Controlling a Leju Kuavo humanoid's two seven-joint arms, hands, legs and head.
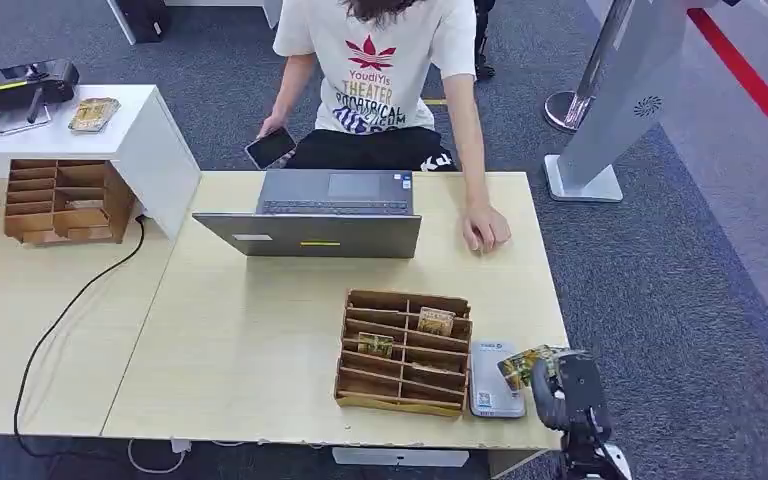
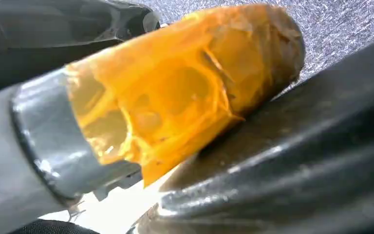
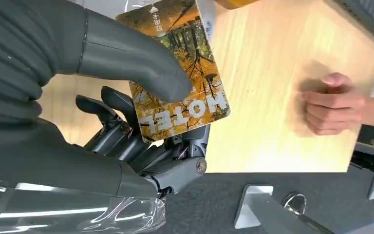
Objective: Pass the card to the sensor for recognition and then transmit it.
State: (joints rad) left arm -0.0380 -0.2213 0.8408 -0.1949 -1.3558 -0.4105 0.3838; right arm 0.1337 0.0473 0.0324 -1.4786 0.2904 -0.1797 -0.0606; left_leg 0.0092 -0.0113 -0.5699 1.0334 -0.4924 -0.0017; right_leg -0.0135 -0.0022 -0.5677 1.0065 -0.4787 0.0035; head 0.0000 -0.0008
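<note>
the right robot hand (image 1: pixel 570 390) holds the card (image 1: pixel 525 365) pinched between its thick grey thumb (image 3: pixel 141 68) and the darker fingers (image 3: pixel 121 122) behind it. in the right wrist view the card shows an autumn-tree print and the word "hotel". in the head view the card sits just beside, and partly over, the small grey sensor (image 1: pixel 495 380) lying on the table (image 1: pixel 260 340) next to the wooden card organiser (image 1: pixel 400 350), near the table's right front corner.

picking up the card looks done. the card appears to be at or close to the sensor, so the recognition step seems in hand; whether the sensor has read it cannot be told. what is left is the handover. a person (image 1: pixel 380 70) sits across the table behind a laptop (image 1: pixel 320 215), one hand (image 1: pixel 485 230) resting on the table and a phone (image 1: pixel 270 148) in the other, likely the receiver.

the left robot hand (image 2: pixel 126 126) shows very close in the left wrist view, with an orange wrap on it; whether its fingers are spread or curled cannot be told.
</note>
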